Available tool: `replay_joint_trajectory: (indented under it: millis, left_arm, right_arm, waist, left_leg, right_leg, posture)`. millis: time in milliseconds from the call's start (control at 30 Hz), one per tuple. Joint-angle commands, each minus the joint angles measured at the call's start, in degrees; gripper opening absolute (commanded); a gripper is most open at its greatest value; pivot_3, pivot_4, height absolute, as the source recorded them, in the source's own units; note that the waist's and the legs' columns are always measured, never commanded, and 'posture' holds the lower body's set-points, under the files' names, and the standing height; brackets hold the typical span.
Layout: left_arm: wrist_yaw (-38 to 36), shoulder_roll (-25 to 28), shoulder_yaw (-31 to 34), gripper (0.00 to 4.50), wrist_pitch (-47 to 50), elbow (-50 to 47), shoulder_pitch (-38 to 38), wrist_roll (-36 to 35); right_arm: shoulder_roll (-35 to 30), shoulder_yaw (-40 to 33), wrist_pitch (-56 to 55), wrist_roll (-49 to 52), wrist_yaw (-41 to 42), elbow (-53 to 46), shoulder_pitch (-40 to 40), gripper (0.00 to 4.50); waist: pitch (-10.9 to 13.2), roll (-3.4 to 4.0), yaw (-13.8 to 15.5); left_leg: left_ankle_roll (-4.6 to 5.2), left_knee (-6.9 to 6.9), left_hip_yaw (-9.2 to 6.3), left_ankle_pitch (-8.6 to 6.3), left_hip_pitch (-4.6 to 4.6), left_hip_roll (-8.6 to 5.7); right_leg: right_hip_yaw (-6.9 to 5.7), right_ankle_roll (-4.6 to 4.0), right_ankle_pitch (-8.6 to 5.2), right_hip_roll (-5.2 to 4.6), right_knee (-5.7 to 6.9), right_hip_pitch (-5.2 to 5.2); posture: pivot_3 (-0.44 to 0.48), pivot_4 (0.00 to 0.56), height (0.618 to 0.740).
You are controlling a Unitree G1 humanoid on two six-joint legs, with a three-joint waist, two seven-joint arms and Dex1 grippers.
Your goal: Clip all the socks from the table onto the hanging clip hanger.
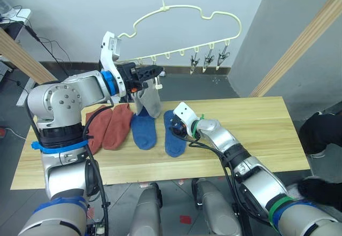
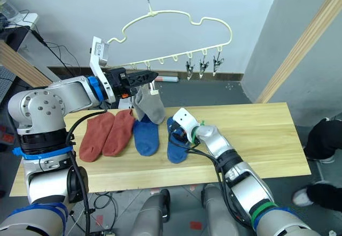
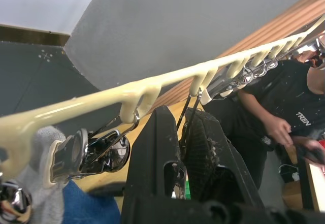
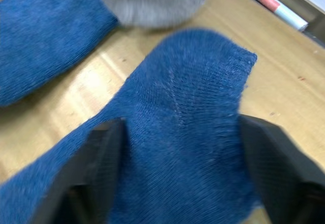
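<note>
The pale yellow clip hanger [image 1: 187,17] hangs over the table [image 1: 256,129]. A grey sock [image 1: 149,101] dangles from a silver clip [image 3: 86,153] near the left end of the hanger's bar. My left gripper [image 1: 155,73] is raised to that bar, fingers nearly together around the neighbouring clip [image 3: 189,113]. Two rust-red socks [image 1: 109,128] and a blue sock [image 1: 144,130] lie flat on the table. My right gripper [image 4: 188,173] is open and low over a second blue sock [image 1: 173,137], one finger on either side of its cuff end.
Three bare clips [image 1: 208,59] hang at the bar's right end. A person in a black shirt [image 3: 284,107] is to the right of the table. Slanted wooden beams [image 1: 299,43] stand at both sides. A pen [image 2: 165,78] lies on the floor behind the table.
</note>
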Motion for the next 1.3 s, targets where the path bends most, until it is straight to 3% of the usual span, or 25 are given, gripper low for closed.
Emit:
replay_joint_trajectory:
  millis: [33, 200, 233, 300, 500, 733, 1300]
  left_arm:
    - [0.18, 0.60, -0.76, 0.15, 1.53, -0.95, 1.09, -0.41]
    - [1.23, -0.36, -0.53, 0.15, 2.26, 2.59, -0.54, -0.22]
    - [1.79, -0.75, 0.08, 0.15, 2.92, 3.34, -1.00, -0.58]
    - [2.46, -1.19, 0.82, 0.15, 3.74, 4.31, -1.58, -0.99]
    - [7.06, -4.55, 9.44, 0.15, 12.06, 12.55, -6.63, -4.39]
    - [11.00, -6.22, 16.77, 0.15, 16.78, 19.11, -11.35, -4.62]
    - [10.00, -6.25, 15.29, 0.15, 16.63, 18.57, -10.82, -4.56]
  right_arm:
    - [-1.81, 1.21, -0.03, -1.21, 2.50, -6.78, 3.62, 1.92]
    - [-5.37, 2.56, -4.09, -2.40, 5.06, -17.59, 8.01, 0.22]
    - [-5.51, 2.12, -3.68, -1.90, 5.32, -19.55, 8.58, 0.04]
    - [-5.69, 1.69, -3.09, -1.47, 5.58, -21.73, 9.19, 0.04]
    - [-5.04, -6.51, 7.63, 10.10, 8.14, -41.28, 10.38, 0.04]
    - [-7.69, -5.86, 11.88, 10.68, 8.10, -49.76, 9.58, 0.04]
    - [-7.66, -6.29, 14.52, 12.04, 5.93, -49.53, 6.91, 0.04]
  waist:
    - [0.00, 0.00, -0.03]
    - [0.00, 0.00, -0.03]
    - [0.00, 0.00, -0.12]
    - [0.00, 0.00, -0.14]
    - [0.01, 0.01, -0.01]
    - [0.01, 0.00, 0.00]
    - [0.01, 0.00, -0.09]
  left_leg:
    - [0.00, 0.00, 0.01, 0.00, 0.00, -0.01]
    - [0.00, 0.00, 0.01, 0.00, 0.00, -0.01]
    - [0.00, 0.01, 0.01, 0.00, 0.00, -0.01]
    - [-0.01, 0.01, 0.03, 0.00, 0.01, -0.01]
    - [-0.01, 0.02, -0.02, 0.01, 0.00, 0.02]
    - [-0.01, 0.04, -0.04, 0.01, 0.00, -0.03]
    - [-0.14, 0.00, -0.02, 0.08, 0.00, -0.02]
  right_leg:
    - [0.02, 0.00, 0.00, 0.00, -0.01, -0.01]
    - [0.01, 0.01, 0.00, 0.00, 0.01, -0.02]
    - [0.02, 0.01, 0.00, 0.00, 0.01, -0.02]
    - [0.03, 0.01, 0.00, 0.01, 0.02, -0.02]
    - [0.00, 0.01, 0.00, 0.05, 0.04, -0.04]
    - [-0.03, 0.01, -0.01, 0.01, 0.02, -0.02]
    - [-0.02, 0.01, -0.01, -0.02, 0.02, -0.05]
  posture:
    - [-0.084, 0.343, 0.740]
    - [-0.088, 0.348, 0.740]
    - [-0.088, 0.348, 0.740]
    - [-0.091, 0.349, 0.740]
    - [-0.096, 0.353, 0.740]
    - [-0.102, 0.352, 0.740]
    - [-0.114, 0.349, 0.740]
